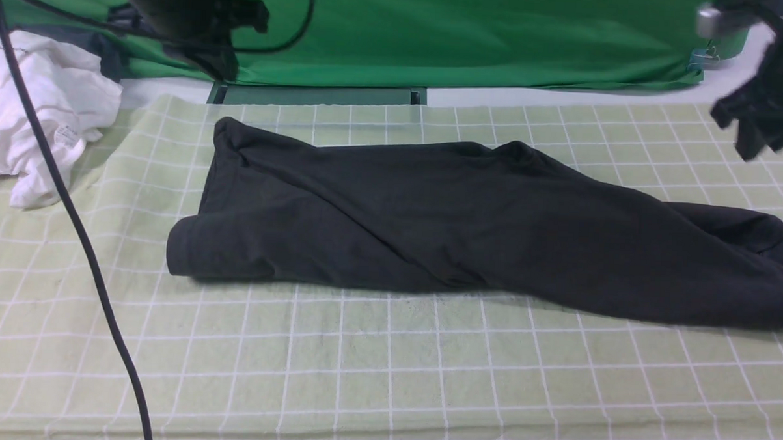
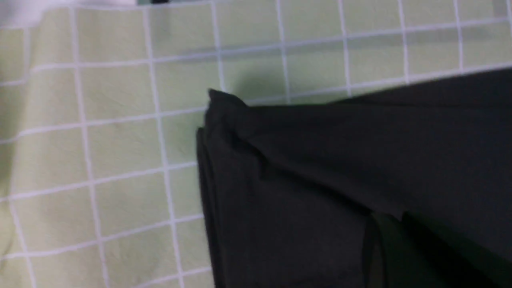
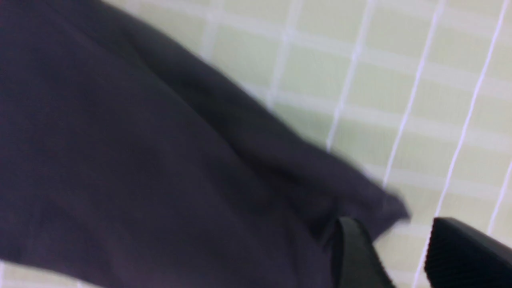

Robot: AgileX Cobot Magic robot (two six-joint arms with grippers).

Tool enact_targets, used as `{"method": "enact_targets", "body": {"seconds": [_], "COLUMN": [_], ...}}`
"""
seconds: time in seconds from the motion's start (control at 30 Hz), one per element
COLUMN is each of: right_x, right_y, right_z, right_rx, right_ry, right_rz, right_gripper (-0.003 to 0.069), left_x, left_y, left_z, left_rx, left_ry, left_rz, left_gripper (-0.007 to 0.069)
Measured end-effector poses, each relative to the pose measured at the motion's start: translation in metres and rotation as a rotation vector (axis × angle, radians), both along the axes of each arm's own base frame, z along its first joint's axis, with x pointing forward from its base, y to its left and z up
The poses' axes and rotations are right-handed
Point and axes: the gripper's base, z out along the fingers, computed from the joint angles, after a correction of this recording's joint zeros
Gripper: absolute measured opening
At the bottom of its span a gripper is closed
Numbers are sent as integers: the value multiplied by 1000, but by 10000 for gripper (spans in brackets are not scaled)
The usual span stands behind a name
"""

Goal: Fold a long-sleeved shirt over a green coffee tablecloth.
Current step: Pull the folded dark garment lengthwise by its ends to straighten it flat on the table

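Across the green coffee tablecloth (image 1: 334, 374), front view: long-sleeved shirt (image 1: 528, 225) folded into a wide band, right end lowest. Both arms raised off it. Left wrist view: left jaws (image 2: 394, 224) closed, empty, above cloth. Right wrist view: right jaws (image 3: 392, 224) partly open, holding nothing. Likely next: square the slanted ends; pinch all layers, draw low and evenly.
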Motion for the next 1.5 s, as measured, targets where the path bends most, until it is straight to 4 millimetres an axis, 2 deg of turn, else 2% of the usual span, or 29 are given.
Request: {"method": "enact_targets", "body": {"seconds": [0.1,0.17,0.27,0.37,0.53,0.7,0.77,0.8,0.83,0.93,1.0,1.13,1.17,1.2,1.27,1.37,1.5], "right_x": [-9,-17,-20,-21,-16,-10,-9,-9,-10,-12,-13,-19,-19,-21,-21,-18,-11], "right_y": [-11,-12,-11,-11,-11,-11,-12,-11,-11,-11,-11,-11,-11,-11,-12,-14,-18], "right_z": [-20,-37,-55,-67,-80,-100,-108,-110,-110,-110,-105,-73,-73,-55,-46,-38,-47], "right_rx": [25,29,37,39,37,37,39,42,44,39,40,35,34,28,16,-15,-61], "right_ry": [82,144,147,118,91,103,124,131,140,170,164,91,91,33,-16,-79,-99], "right_rz": [-39,-28,-15,-8,-2,-1,-2,2,10,53,54,53,54,56,61,73,96], "right_gripper": [311,367,435,455,461,460,434,399,347,100,45,25,25,25,25,25,37], "left_x": [-14,-28,-38,-42,-44,-45,-46,-47,-47,-49,-49,-49,-49,-49,-49,-49,-49], "left_y": [-23,-44,-60,-67,-67,-66,-66,-66,-66,-65,-65,-65,-65,-65,-65,-65,-65], "left_z": [-24,-48,-71,-84,-97,-98,-98,-99,-99,-99,-99,-99,-99,-99,-99,-99,-99], "left_rx": [12,29,51,68,84,89,90,91,92,94,95,93,93,93,93,93,93], "left_ry": [97,186,229,244,270,279,289,294,302,319,320,324,325,325,325,325,325], "left_rz": [-69,-124,-162,-179,-183,-184,-185,-186,-187,-190,-190,-190,-190,-190,-190,-190,-190], "left_gripper": [6,4,3,3,4,6,6,7,7,7,7,7,7,7,7,8,11]}}
